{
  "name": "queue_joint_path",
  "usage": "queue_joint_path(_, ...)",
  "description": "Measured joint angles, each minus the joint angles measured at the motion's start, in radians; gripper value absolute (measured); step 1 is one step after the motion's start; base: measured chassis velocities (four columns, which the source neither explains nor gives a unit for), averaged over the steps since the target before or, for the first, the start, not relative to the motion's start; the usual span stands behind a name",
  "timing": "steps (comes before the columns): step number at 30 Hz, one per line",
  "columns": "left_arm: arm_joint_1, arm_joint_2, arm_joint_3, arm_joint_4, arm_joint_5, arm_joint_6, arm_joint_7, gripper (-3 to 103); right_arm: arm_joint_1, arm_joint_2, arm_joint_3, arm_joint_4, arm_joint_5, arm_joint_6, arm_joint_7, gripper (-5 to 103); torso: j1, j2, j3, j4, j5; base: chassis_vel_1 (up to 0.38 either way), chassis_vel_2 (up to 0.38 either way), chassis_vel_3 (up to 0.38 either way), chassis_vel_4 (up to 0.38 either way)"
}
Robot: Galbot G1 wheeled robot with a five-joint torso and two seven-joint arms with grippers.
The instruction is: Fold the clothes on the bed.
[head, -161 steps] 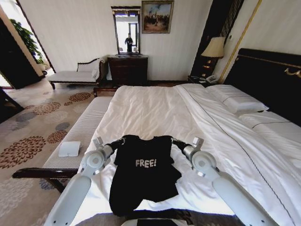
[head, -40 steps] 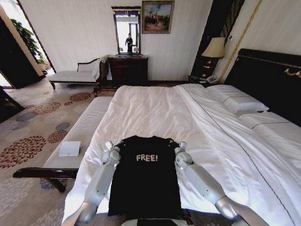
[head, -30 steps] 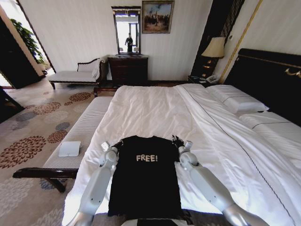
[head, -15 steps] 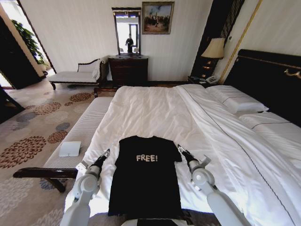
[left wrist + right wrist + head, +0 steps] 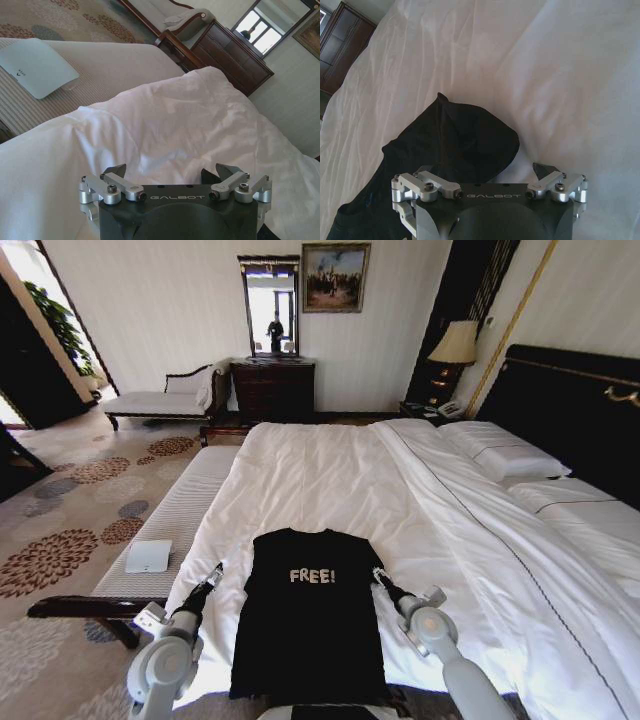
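Observation:
The clothes, one black T-shirt (image 5: 315, 615) with pale "FREE!" lettering, lie flat and face up on the white bed (image 5: 330, 470) near its front edge. My left gripper (image 5: 213, 571) hovers open over the duvet just left of the shirt's left sleeve, apart from it. In the left wrist view that gripper (image 5: 171, 172) holds nothing, with white duvet (image 5: 165, 125) beyond it. My right gripper (image 5: 379, 576) is open beside the right sleeve. The right wrist view shows the gripper (image 5: 485, 172) empty, just short of the black sleeve (image 5: 455, 135).
A grey-striped bench (image 5: 180, 510) runs along the bed's left side with a flat white object (image 5: 148, 556) on it. White pillows (image 5: 500, 455) and a dark headboard (image 5: 570, 410) are at the right. A dark dresser (image 5: 272, 388) stands at the far wall.
The shirt, earlier held up by both grippers, was laid flat and released. Over the last second both arms drew back from its shoulders toward me; the shirt stayed still.

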Motion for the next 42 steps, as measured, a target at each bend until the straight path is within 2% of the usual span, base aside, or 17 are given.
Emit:
queue_joint_path(2,0.004,0.002,0.004,-0.005,-0.002,0.000,-0.004,100,-0.003,0.024,-0.001,-0.004,-0.023,0.017,-0.011,93,0.000,0.000,0.000,0.0001,0.0002,0.000,0.000,0.000,0.000)
queue_joint_path(4,0.006,0.004,0.006,-0.006,-0.002,0.001,-0.005,100,-0.007,0.032,0.001,-0.003,-0.029,0.023,-0.015,93,0.000,0.000,0.000,0.0000,0.0001,0.000,0.000,0.000,0.000)
queue_joint_path(8,0.007,0.015,0.007,-0.006,-0.003,0.001,-0.007,100,-0.026,0.056,0.019,0.004,-0.048,0.049,-0.024,72,0.000,0.000,0.000,-0.0001,0.0001,0.000,0.000,0.000,0.000)
queue_joint_path(11,0.006,0.020,0.009,-0.004,-0.004,0.001,-0.008,100,-0.033,0.063,0.023,-0.006,-0.083,0.069,-0.035,66,0.000,0.000,0.000,0.0000,0.0000,0.000,0.000,0.000,0.000)
queue_joint_path(13,0.005,0.026,0.016,0.002,-0.005,0.000,-0.009,100,-0.035,0.072,0.028,-0.025,-0.121,0.094,-0.042,56,0.000,0.000,0.000,-0.0001,0.0002,0.000,0.000,0.000,0.000)
queue_joint_path(14,0.005,0.026,0.016,0.002,-0.005,0.000,-0.009,100,-0.035,0.072,0.028,-0.025,-0.121,0.094,-0.042,56,0.000,0.000,0.000,-0.0001,0.0002,0.000,0.000,0.000,0.000)
queue_joint_path(17,0.001,0.029,0.025,0.009,-0.005,0.000,-0.009,100,-0.033,0.081,0.039,-0.039,-0.130,0.106,-0.040,39,0.000,0.000,0.000,-0.0001,0.0002,0.000,0.000,0.000,0.000)
queue_joint_path(19,0.000,0.029,0.028,0.012,-0.005,0.000,-0.009,100,-0.033,0.082,0.042,-0.040,-0.133,0.109,-0.039,39,0.000,0.000,0.000,0.0000,0.0002,0.000,0.000,0.000,0.000)
queue_joint_path(24,-0.005,0.020,0.041,0.019,-0.005,-0.001,-0.009,100,-0.035,0.080,0.053,-0.029,-0.141,0.123,-0.035,13,0.000,0.000,0.000,-0.0001,0.0001,0.000,0.000,0.000,0.000)
queue_joint_path(26,-0.006,0.019,0.042,0.020,-0.005,-0.001,-0.009,100,-0.036,0.080,0.053,-0.027,-0.142,0.124,-0.034,13,0.000,0.000,0.000,-0.0001,0.0002,0.000,0.000,0.000,0.000)
queue_joint_path(28,-0.007,0.019,0.042,0.020,-0.006,-0.002,-0.009,100,-0.036,0.081,0.053,-0.022,-0.143,0.124,-0.032,3,0.000,0.000,0.000,-0.0001,0.0002,0.000,0.000,0.000,0.000)
queue_joint_path(42,-0.003,0.031,0.025,0.021,-0.023,-0.004,-0.008,100,-0.019,0.085,0.065,-0.008,-0.166,0.125,-0.016,0,0.000,0.000,0.000,-0.0001,0.0004,0.000,0.000,0.000,0.000)
